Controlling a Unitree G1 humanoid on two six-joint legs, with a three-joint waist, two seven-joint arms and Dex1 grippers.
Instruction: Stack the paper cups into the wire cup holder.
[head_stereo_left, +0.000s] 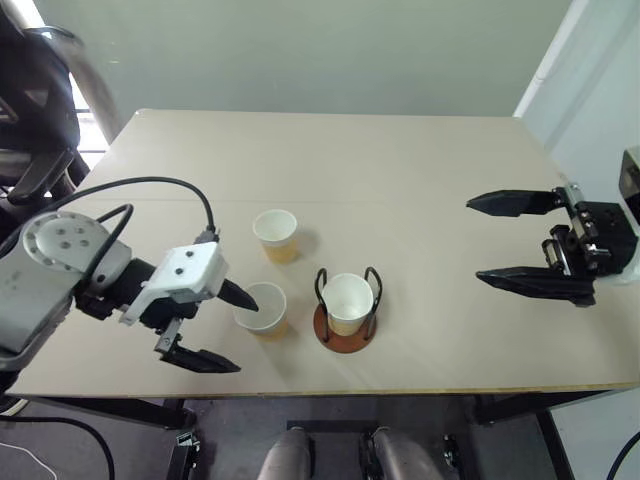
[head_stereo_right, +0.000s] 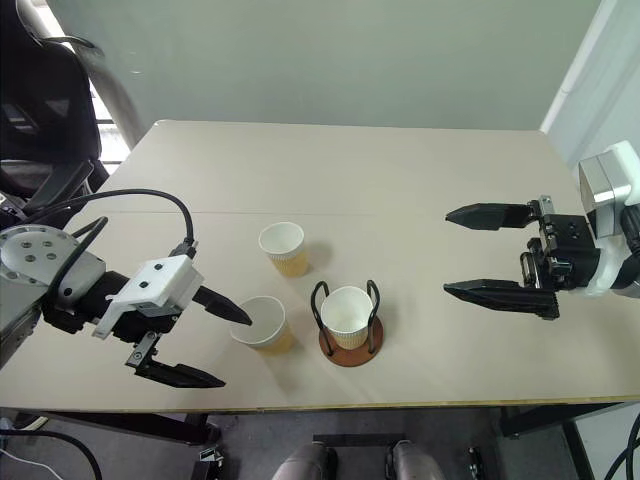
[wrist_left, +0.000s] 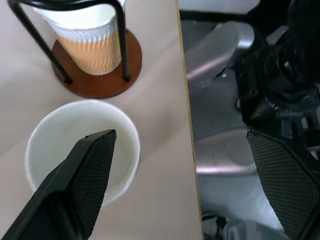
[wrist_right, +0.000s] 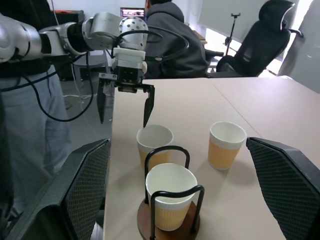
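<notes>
Upright, mouths up, all three paper cups (head_stereo_left: 275, 236); one inside wire cup holder (head_stereo_left: 345, 325); both jaws spread

One cup (head_stereo_left: 348, 302) in holder (head_stereo_left: 346, 335)

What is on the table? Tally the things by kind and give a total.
Paper cups: 3, one in the holder, two loose
Wire cup holder: 1
Total: 4
</notes>
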